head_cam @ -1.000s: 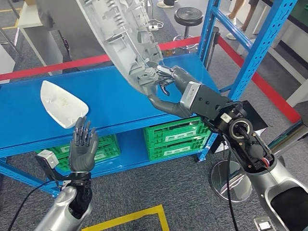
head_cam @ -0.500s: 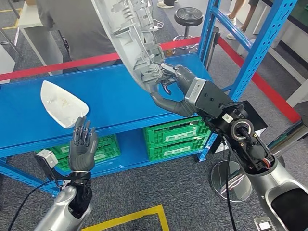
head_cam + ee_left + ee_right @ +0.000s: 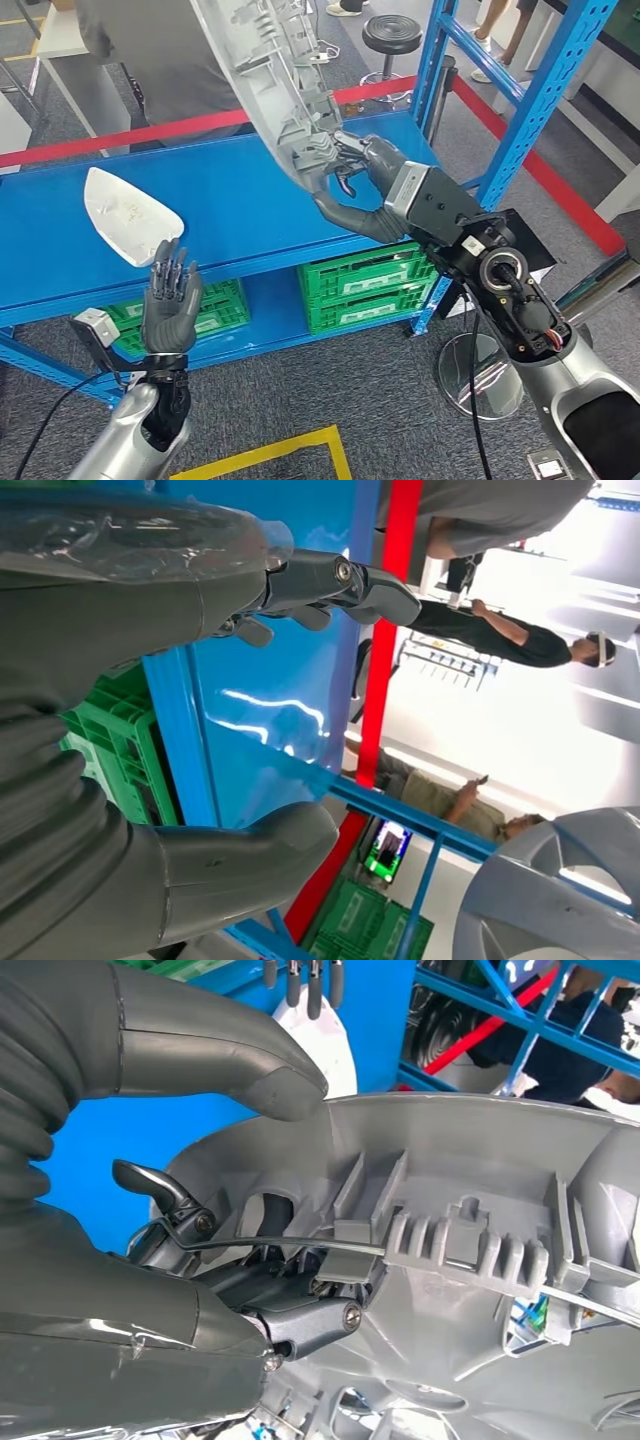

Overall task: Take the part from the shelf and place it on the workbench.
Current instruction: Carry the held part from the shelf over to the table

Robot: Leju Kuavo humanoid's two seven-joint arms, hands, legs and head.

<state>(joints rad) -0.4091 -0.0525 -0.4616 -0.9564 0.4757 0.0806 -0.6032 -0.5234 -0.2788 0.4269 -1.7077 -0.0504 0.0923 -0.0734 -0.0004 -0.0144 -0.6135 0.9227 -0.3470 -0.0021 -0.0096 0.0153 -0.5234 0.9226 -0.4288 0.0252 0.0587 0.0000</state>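
A large grey ribbed plastic cover [image 3: 279, 70] hangs tilted above the blue shelf [image 3: 226, 210]. My right hand [image 3: 362, 175] grips its lower rim, thumb under the edge and fingers hooked into the ribs. The right wrist view shows the cover's inner side [image 3: 468, 1290] with my thumb [image 3: 219, 1055] on the rim. My left hand [image 3: 172, 300] is raised in front of the shelf's front edge, palm up, fingers apart and holding nothing; the left wrist view shows its fingers [image 3: 332, 585] spread. A white shell-shaped part [image 3: 124, 215] lies on the shelf's left side.
Green crates [image 3: 362, 285] stand on the lower shelf level. A blue upright post [image 3: 528, 110] rises at the right. A person in grey [image 3: 151, 50] stands behind the shelf, past a red barrier belt [image 3: 151, 135]. A black stool [image 3: 391, 35] stands at the back.
My right hand has carried the grey cover slightly to the right and up over the shelf. The left hand has barely moved.
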